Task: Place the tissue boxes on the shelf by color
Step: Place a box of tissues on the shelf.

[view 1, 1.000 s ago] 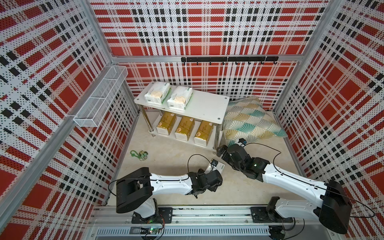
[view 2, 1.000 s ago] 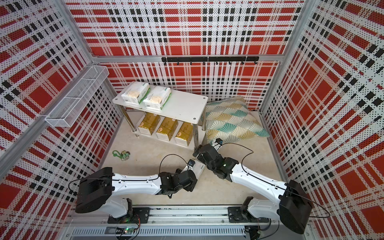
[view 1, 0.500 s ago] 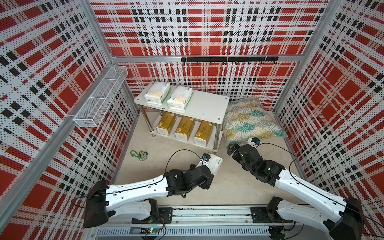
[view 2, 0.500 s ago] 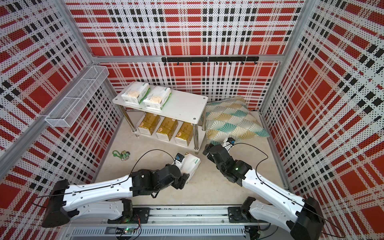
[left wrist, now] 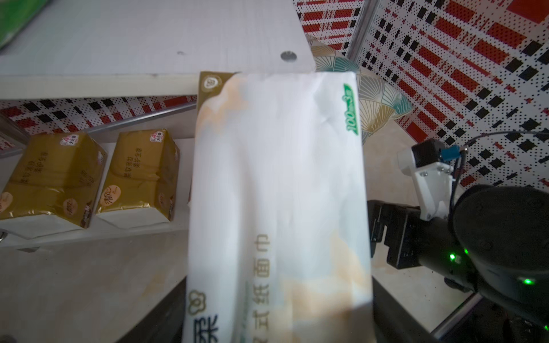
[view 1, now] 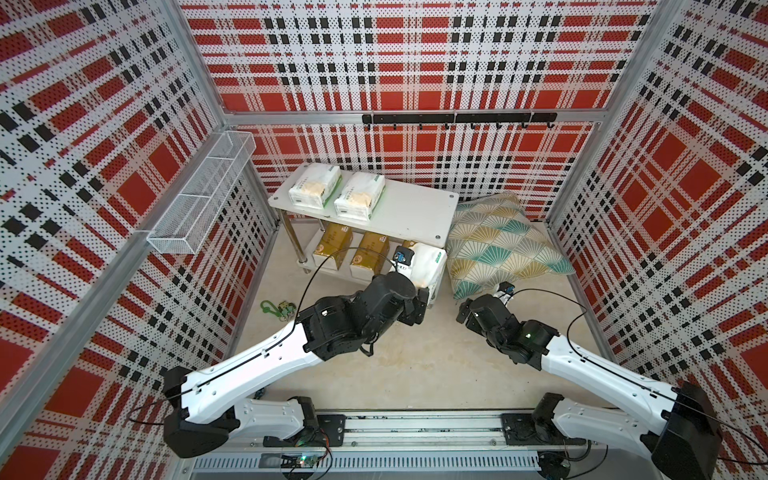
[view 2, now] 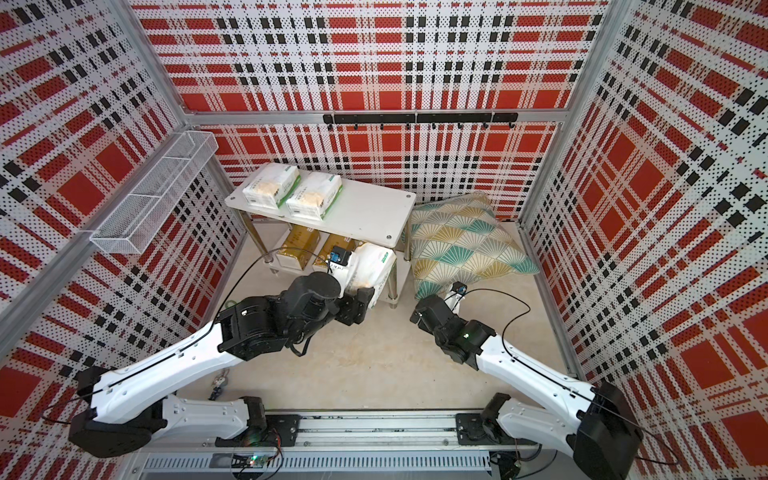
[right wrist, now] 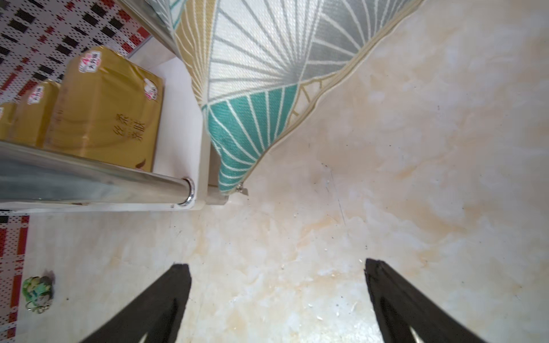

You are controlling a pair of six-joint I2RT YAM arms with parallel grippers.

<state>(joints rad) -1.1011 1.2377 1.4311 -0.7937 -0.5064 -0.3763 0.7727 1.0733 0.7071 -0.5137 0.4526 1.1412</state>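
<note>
Clearance matters: the right gripper [right wrist: 277,267] hangs wide open and empty in front of the shelf [view 1: 415,208], while the left gripper [view 1: 420,297], jaws closed on a white tissue pack [view 1: 429,262], holds it at the shelf's front edge. Best raise it clear of that edge, then set it beside the two white packs [view 1: 359,195] on top.

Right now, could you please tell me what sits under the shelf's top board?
Three gold tissue packs stand on the lower board. Two show plainly; the third is mostly covered by the white pack in the left gripper. Behind them, the top board hides the rest.
</note>
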